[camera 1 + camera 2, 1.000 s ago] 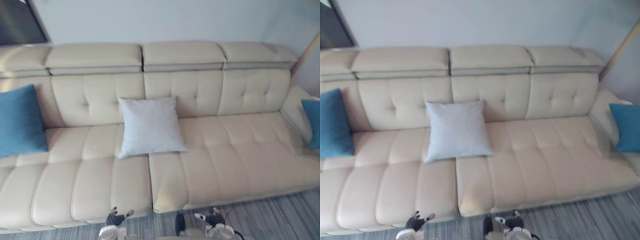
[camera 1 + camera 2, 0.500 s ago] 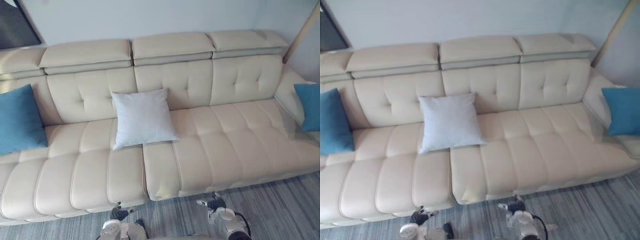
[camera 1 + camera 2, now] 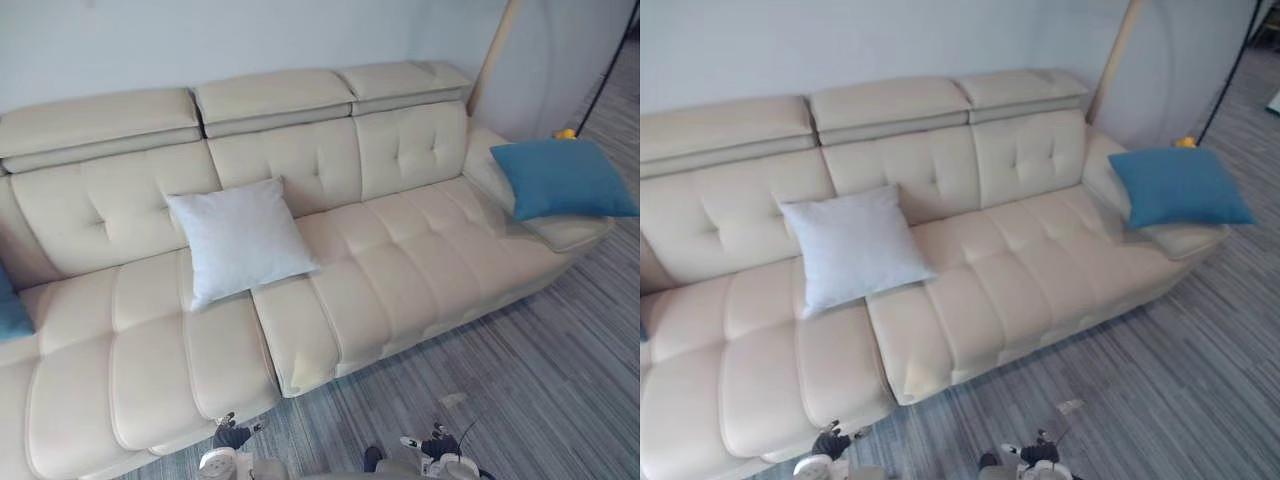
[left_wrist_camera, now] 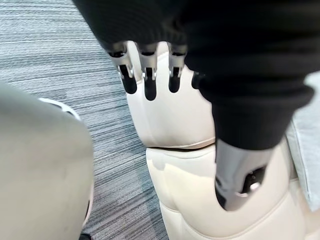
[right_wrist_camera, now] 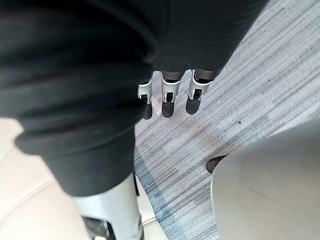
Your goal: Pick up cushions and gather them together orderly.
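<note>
While hanging low before sofa [image 3: 350, 300], left hand [image 4: 148, 82], right hand [image 5: 169, 102] both straight-fingered, holding nothing.

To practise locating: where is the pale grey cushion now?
In the eye views, left of middle, the pale grey cushion leans against the sofa backrest; the blue cushion lies far right on the armrest.

A long cream leather sofa [image 3: 380, 270] with a button-tufted back and three padded headrests stood against a pale wall [image 3: 250, 40]. Grey striped carpet [image 3: 540, 380] lay in front of the sofa, with a small pale scrap [image 3: 450, 401] on it. A light wooden pole [image 3: 490, 55] rose behind the sofa's right end, and a small yellow object [image 3: 566, 133] showed just behind that armrest.
</note>
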Robot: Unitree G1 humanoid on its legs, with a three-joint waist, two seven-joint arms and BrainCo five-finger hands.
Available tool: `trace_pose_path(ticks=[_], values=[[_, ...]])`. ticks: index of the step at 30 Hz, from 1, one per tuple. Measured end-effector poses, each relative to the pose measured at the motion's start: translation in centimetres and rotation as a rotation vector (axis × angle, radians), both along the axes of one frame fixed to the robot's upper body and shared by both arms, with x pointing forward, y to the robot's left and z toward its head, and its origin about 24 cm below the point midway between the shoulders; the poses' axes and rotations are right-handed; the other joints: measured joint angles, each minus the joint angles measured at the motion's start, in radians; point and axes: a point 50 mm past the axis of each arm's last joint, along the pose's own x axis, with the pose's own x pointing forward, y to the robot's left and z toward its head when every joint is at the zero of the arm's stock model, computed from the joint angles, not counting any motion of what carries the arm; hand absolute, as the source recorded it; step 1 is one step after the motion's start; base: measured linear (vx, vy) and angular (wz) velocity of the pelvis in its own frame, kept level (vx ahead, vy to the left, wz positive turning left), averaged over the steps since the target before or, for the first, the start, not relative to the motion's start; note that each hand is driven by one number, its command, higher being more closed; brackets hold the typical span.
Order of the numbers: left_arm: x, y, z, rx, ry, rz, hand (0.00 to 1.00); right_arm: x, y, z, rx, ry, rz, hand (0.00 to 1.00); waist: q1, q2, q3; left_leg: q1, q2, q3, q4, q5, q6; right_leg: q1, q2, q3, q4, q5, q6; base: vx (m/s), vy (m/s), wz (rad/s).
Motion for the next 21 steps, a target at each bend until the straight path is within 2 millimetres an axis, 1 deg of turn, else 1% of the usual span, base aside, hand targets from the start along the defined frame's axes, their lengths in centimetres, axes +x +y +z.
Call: trace_pose_path(ticks=[2,3,4,5,6,7,8,9,10,11,12,13,14,15,16,17,18,19,20,21], values=[[-0.2,-0.1,-0.1,-0.007,0.005,0.013,0.00,0.0,0.0,0.0,0.001,0.001,0.004,0.00,-0.003,0.002,-0.005,0.011,0.004,0.030,-0.009,0.003,-0.006,-0.013,0.010,0.024,0.003,0.004,0.005,0.09,0.027,-0.55],[-0.3,-0.2,-0.2,-0.015,0.012,0.030,0.00,0.2,-0.1,0.0,-0.001,-0.003,0.007,0.00,-0.004,0.007,-0.007,0.015,0.016,0.070,-0.009,-0.002,-0.012,-0.035,0.030,0.049,0.007,0.012,0.004,0.11,0.015,-1.11],[-0.4,-0.3,-0.2,-0.021,0.014,0.040,0.00,0.6,-0.2,0.2,-0.004,-0.010,0.015,0.00,-0.003,0.016,-0.007,0.019,0.044,0.133,-0.011,-0.002,-0.012,-0.069,0.056,0.044,0.008,0.038,-0.013,0.10,0.009,-1.36],[-0.4,-0.3,-0.3,-0.024,0.016,0.045,0.00,0.8,-0.1,0.2,-0.003,-0.015,0.018,0.00,-0.003,0.019,-0.008,0.020,0.063,0.169,-0.013,-0.001,-0.012,-0.088,0.068,0.014,0.008,0.053,-0.031,0.08,-0.027,-1.35],[-0.5,-0.4,-0.3,-0.027,0.016,0.051,0.00,1.2,-0.1,0.3,-0.004,-0.023,0.023,0.00,-0.003,0.028,-0.010,0.027,0.082,0.211,-0.017,0.000,-0.012,-0.112,0.078,-0.045,0.008,0.069,-0.056,0.14,-0.065,-1.53],[-0.4,-0.3,-0.3,-0.029,0.016,0.053,0.00,1.5,-0.4,0.4,-0.008,-0.033,0.012,0.00,-0.006,0.034,-0.007,0.038,0.102,0.291,-0.018,0.002,-0.011,-0.149,0.065,-0.266,0.045,0.024,-0.139,0.18,-0.091,-1.73],[-0.3,-0.4,-0.3,-0.033,0.018,0.053,0.00,1.4,-0.5,0.4,-0.008,-0.034,0.003,0.00,-0.012,0.036,-0.006,0.056,0.112,0.341,-0.018,0.002,-0.011,-0.162,0.037,-0.450,0.087,-0.010,-0.182,0.19,-0.102,-1.56],[-0.3,-0.5,-0.3,-0.035,0.022,0.052,0.00,1.3,-0.6,0.4,-0.010,-0.033,-0.005,0.00,-0.015,0.041,-0.003,0.071,0.118,0.359,-0.019,0.002,-0.012,-0.162,0.029,-0.533,0.102,-0.025,-0.201,0.16,-0.137,-1.25],[-0.4,-0.8,-0.3,-0.042,0.023,0.053,0.00,1.0,-1.0,0.4,-0.008,-0.031,-0.040,0.00,-0.015,0.047,-0.004,0.105,0.120,0.387,-0.037,0.005,-0.017,-0.154,0.016,-0.644,0.131,-0.075,-0.213,0.19,-0.182,-0.99],[-0.1,-1.1,-0.3,-0.051,0.018,0.049,0.00,1.0,-1.3,0.4,-0.006,-0.039,-0.068,0.00,-0.025,0.050,-0.006,0.140,0.116,0.396,-0.070,0.011,-0.029,-0.145,0.012,-0.663,0.166,-0.112,-0.187,0.25,-0.205,-0.77],[0.0,-1.2,-0.3,-0.052,0.017,0.048,0.00,0.9,-1.3,0.4,-0.006,-0.040,-0.071,0.00,-0.026,0.050,-0.007,0.143,0.115,0.395,-0.073,0.011,-0.030,-0.145,0.013,-0.661,0.170,-0.113,-0.184,0.25,-0.192,-0.60],[0.6,-1.5,-0.2,-0.059,0.004,0.023,0.00,0.8,-1.7,0.4,-0.012,-0.039,-0.092,0.00,-0.033,0.060,-0.004,0.170,0.114,0.388,-0.091,0.026,-0.051,-0.146,0.039,-0.617,0.192,-0.133,-0.172,0.27,-0.210,-0.64],[0.7,-1.7,-0.2,-0.064,0.002,0.014,0.00,0.7,-1.9,0.4,-0.012,-0.034,-0.093,0.00,-0.026,0.061,-0.004,0.173,0.130,0.379,-0.050,0.036,-0.066,-0.154,0.053,-0.586,0.218,-0.158,-0.175,0.22,-0.202,-0.89],[0.5,-1.6,-0.2,-0.064,0.008,0.020,0.00,0.7,-1.9,0.4,-0.011,-0.035,-0.099,0.00,-0.026,0.059,0.000,0.160,0.155,0.374,0.040,0.036,-0.066,-0.150,0.062,-0.560,0.235,-0.177,-0.181,0.20,-0.173,-0.73],[0.4,-1.5,-0.2,-0.064,0.009,0.026,0.00,0.7,-1.9,0.4,-0.009,-0.035,-0.104,0.00,-0.026,0.058,0.002,0.148,0.171,0.366,0.096,0.037,-0.065,-0.144,0.067,-0.545,0.234,-0.184,-0.180,0.18,-0.168,-0.75],[0.4,-1.3,-0.2,-0.067,0.003,0.055,0.00,0.7,-1.8,0.4,-0.001,-0.038,-0.118,0.00,-0.027,0.061,0.013,0.082,0.242,0.307,0.335,0.080,0.007,-0.099,0.096,-0.508,0.224,-0.196,-0.192,0.20,-0.183,-0.99],[0.2,-0.9,-0.2,-0.063,0.004,0.077,0.00,0.6,-1.6,0.3,0.004,-0.030,-0.124,0.00,-0.017,0.059,0.030,-0.011,0.293,0.205,0.579,0.054,0.092,-0.055,0.121,-0.462,0.218,-0.213,-0.208,0.19,-0.161,-1.04],[0.3,-0.8,-0.1,-0.060,0.000,0.077,0.00,0.6,-1.6,0.3,0.004,-0.030,-0.125,0.00,-0.016,0.060,0.034,-0.035,0.295,0.176,0.629,0.041,0.085,-0.043,0.127,-0.447,0.219,-0.219,-0.210,0.19,-0.088,-1.26],[0.2,-0.6,0.0,-0.052,-0.008,0.077,0.00,0.5,-1.5,0.2,0.009,-0.027,-0.132,0.00,-0.013,0.060,0.036,-0.116,0.270,0.083,0.713,0.014,0.048,-0.013,0.144,-0.396,0.220,-0.245,-0.225,0.20,-0.044,-1.06],[0.2,-0.5,0.0,-0.047,-0.012,0.075,0.00,0.4,-1.5,0.2,0.013,-0.024,-0.139,0.00,-0.011,0.057,0.036,-0.157,0.239,0.039,0.707,-0.002,0.036,-0.001,0.150,-0.365,0.218,-0.256,-0.228,0.24,-0.040,-1.25]])
